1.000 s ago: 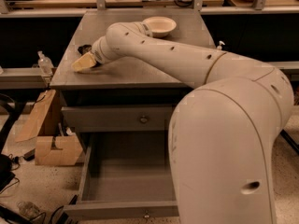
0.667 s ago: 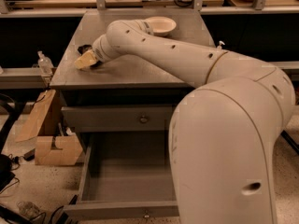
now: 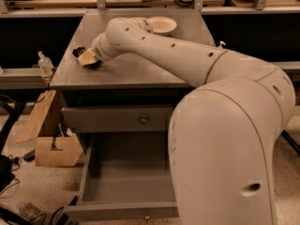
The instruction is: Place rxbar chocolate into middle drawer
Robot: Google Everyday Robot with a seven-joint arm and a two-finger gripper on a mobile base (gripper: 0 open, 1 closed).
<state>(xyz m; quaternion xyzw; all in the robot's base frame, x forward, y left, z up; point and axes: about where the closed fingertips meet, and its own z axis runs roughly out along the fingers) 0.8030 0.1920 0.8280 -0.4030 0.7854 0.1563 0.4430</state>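
Observation:
My gripper (image 3: 87,58) is low over the left part of the grey cabinet top (image 3: 136,69), at the end of the arm that reaches in from the right. A small black thing, most likely the rxbar chocolate (image 3: 78,51), shows at the gripper's left edge, mostly hidden by it. Whether it is held or lying on the top I cannot tell. The middle drawer (image 3: 124,184) is pulled out wide below, with its knob (image 3: 146,215) at the front. Its inside looks bare where it shows, and my own body hides its right part.
The upper drawer front (image 3: 112,120) is closed. A white bowl (image 3: 161,25) sits at the back of the cabinet top. A cardboard box (image 3: 54,150) and a leaning cardboard sheet lie on the floor at the left. A small bottle (image 3: 44,63) stands on the left rail.
The gripper has closed. The drawer and the bowl have not moved.

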